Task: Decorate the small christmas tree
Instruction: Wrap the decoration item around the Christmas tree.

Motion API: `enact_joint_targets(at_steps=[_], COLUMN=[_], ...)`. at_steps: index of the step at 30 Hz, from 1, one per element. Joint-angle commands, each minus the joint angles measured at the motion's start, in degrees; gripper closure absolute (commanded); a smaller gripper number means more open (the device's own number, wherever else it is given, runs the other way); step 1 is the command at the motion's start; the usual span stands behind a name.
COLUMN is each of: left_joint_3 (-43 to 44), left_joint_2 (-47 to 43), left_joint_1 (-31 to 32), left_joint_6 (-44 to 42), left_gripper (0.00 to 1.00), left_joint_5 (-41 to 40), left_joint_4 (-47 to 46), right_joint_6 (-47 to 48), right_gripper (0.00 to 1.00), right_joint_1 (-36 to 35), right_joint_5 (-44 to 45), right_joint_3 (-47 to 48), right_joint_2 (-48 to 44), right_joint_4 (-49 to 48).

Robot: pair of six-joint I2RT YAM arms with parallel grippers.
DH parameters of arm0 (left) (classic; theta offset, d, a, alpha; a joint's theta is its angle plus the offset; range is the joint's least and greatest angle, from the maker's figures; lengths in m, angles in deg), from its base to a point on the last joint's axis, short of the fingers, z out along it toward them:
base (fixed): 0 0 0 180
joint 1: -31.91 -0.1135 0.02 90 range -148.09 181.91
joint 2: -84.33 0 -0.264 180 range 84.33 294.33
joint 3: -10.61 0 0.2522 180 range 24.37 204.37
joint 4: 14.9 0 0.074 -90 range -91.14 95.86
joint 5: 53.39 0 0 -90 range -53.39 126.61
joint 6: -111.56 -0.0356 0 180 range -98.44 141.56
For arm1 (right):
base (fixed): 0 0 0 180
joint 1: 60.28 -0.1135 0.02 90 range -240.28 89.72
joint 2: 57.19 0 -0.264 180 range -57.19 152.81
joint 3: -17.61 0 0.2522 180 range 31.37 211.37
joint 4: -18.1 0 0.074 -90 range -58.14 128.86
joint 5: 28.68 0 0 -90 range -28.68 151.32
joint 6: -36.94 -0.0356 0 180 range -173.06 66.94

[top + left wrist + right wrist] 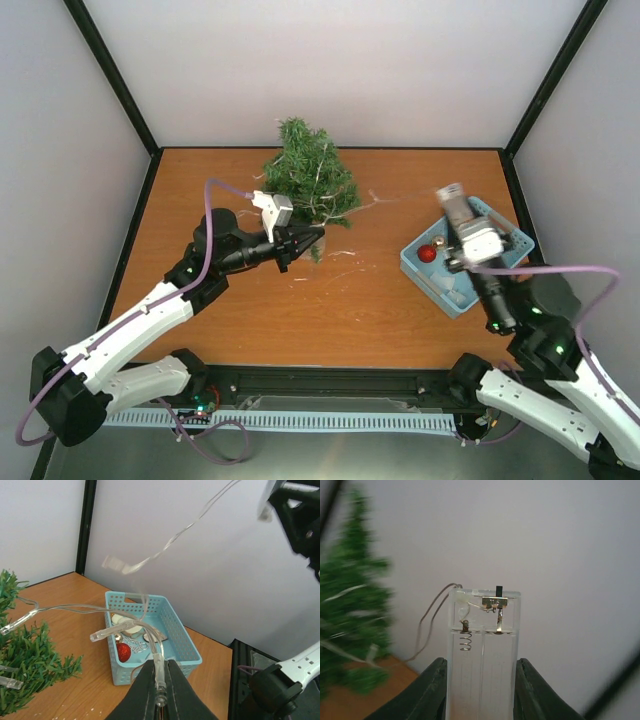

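Top external view, bench [350, 310]: one tree [308, 180], upright at the middle of the far edge. One blue basket [452, 292] by the right edge, holding one red bauble [427, 254] and pale ornaments [131, 626], number unclear. One light string [159, 671], partly on the tree, running across to one clear battery box [484, 630]. Two pincers: left pincer [315, 233] closed tight on the string beside the tree; right pincer [481, 685] part open, clamping the battery box above the basket.
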Motion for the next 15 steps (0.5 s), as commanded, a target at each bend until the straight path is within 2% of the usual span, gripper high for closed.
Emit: enact_joint_targets(at_steps=[1,5,7,9,12,15], left_joint_3=[0.7,0.8,0.8,0.6,0.4,0.6], left_joint_2=[0.0,0.4,0.5,0.4,0.1,0.1], left_joint_1=[-0.3,-0.3,-0.3,-0.3,-0.3,-0.3], left_joint_6=[0.8,0.0,-0.6,-1.2,-2.0,-2.0], left_gripper=[0.99,0.99,0.99,0.99,0.99,0.99], left_joint_5=[2.7,3.7,4.9,7.1,9.4,9.1], left_joint_4=[-2.3,-2.3,-2.8,-3.9,-5.0,-4.9], right_joint_6=[-0.9,-0.1,0.0,-0.3,-0.5,-1.6], right_gripper=[0.92,0.92,0.92,0.93,0.95,0.95], right_joint_1=[-0.2,-0.3,-0.3,-0.3,-0.3,0.1], right_joint_5=[-25.6,-33.4,-32.8,-27.6,-14.8,-9.6], right_joint_3=[-0.4,-0.4,-1.0,-1.7,-3.8,-4.4], right_joint_2=[5.8,9.1,10.4,12.1,15.2,19.4], right_joint_4=[11.9,16.1,17.0,17.4,16.6,17.9])
